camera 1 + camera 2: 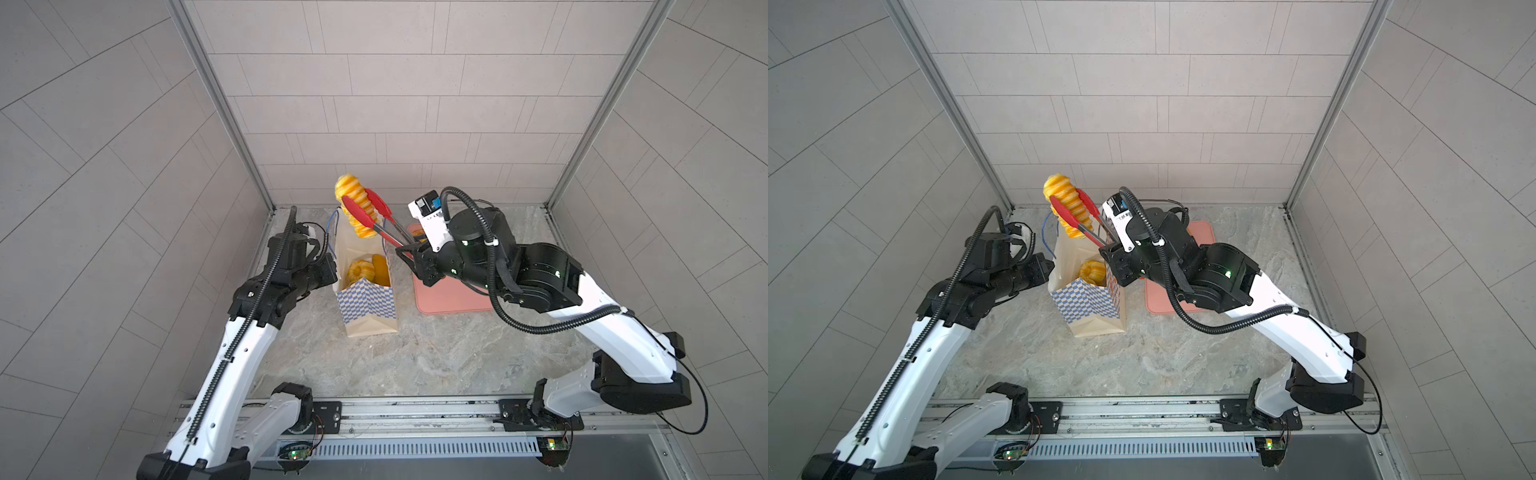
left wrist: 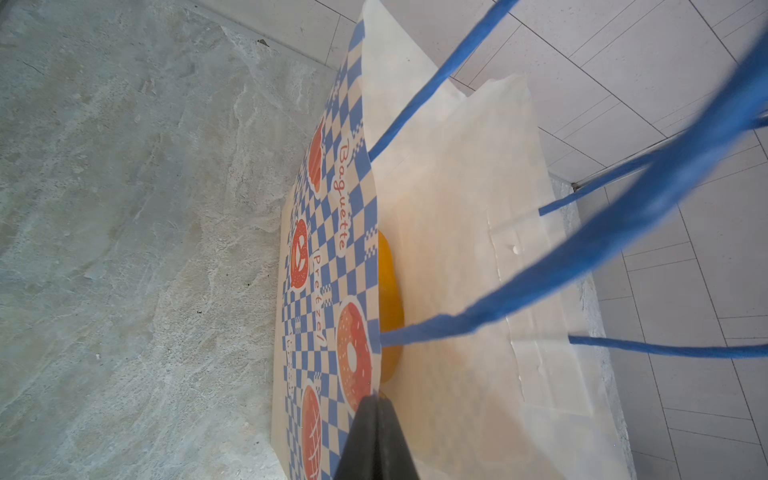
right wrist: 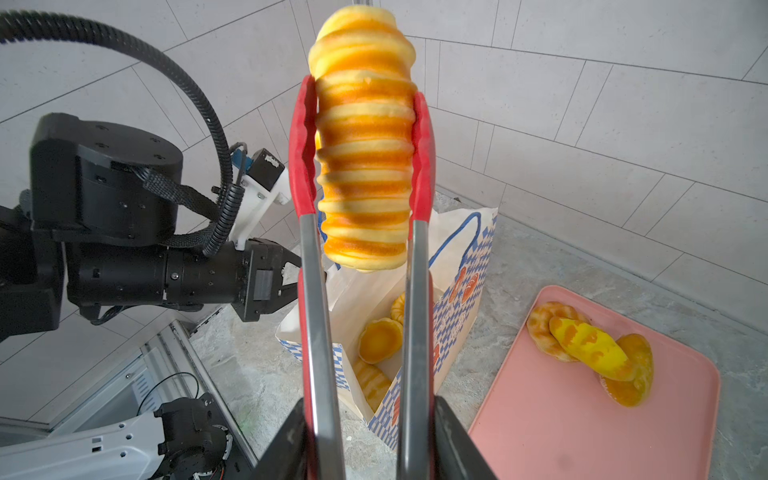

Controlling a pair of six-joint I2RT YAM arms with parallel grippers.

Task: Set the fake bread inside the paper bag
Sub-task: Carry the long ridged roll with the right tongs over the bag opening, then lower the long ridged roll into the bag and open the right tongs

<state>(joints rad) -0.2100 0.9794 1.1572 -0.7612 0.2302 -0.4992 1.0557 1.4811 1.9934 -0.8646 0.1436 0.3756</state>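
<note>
Bread (image 3: 380,338) in paper bag (image 3: 453,245) partly behind tongs (image 3: 316,291)

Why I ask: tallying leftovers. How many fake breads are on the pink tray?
3, clustered at the pink tray's far end: a striped roll, a yellow piece lying across it, and an orange bun under its other end. More may sit on the tray's unseen near part.
</note>
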